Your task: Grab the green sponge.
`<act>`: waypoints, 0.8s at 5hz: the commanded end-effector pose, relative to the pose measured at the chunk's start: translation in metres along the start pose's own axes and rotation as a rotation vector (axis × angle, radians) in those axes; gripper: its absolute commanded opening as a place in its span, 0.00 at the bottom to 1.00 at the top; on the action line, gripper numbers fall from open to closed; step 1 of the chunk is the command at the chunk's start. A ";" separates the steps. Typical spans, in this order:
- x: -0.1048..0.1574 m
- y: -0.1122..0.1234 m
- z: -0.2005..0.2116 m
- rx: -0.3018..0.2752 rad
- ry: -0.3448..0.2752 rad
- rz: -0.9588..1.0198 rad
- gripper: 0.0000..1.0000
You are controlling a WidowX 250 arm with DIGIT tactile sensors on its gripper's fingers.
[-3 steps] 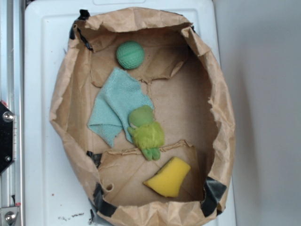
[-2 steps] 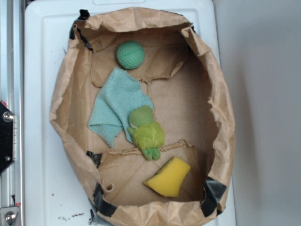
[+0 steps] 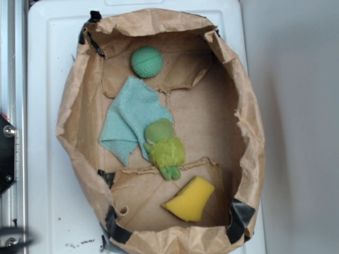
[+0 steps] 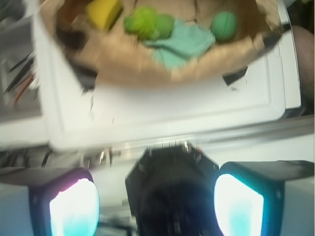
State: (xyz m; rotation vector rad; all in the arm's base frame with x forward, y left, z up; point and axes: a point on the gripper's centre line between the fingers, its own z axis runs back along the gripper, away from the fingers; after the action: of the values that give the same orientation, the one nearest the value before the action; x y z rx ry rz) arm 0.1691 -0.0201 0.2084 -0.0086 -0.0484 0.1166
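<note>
The green sponge (image 3: 189,199) is a yellow foam wedge lying in the near right corner of a brown paper bag tray (image 3: 249,132). In the wrist view the sponge (image 4: 104,12) shows at the top left, far from my gripper (image 4: 156,204). The gripper's two pads (image 4: 74,209) stand wide apart and open, with nothing between them. In the exterior view only a dark blur shows at the bottom left corner, outside the bag.
Inside the bag lie a round dimpled green ball (image 3: 146,62), a folded teal cloth (image 3: 130,119) and a fuzzy lime-green plush toy (image 3: 164,148). The bag sits on a white plastic lid (image 3: 47,106). A metal rail (image 3: 11,79) runs along the left.
A dark blur has come into the exterior view at the bottom left corner. The things in the bag have not moved.
</note>
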 end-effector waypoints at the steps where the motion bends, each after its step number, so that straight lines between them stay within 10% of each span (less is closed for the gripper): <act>1: 0.061 0.015 -0.013 0.030 -0.116 0.004 1.00; 4: 0.126 0.040 -0.063 -0.024 -0.250 -0.081 1.00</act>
State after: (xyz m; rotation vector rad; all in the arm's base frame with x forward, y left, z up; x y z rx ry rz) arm 0.2860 0.0262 0.1357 -0.0332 -0.2610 0.0222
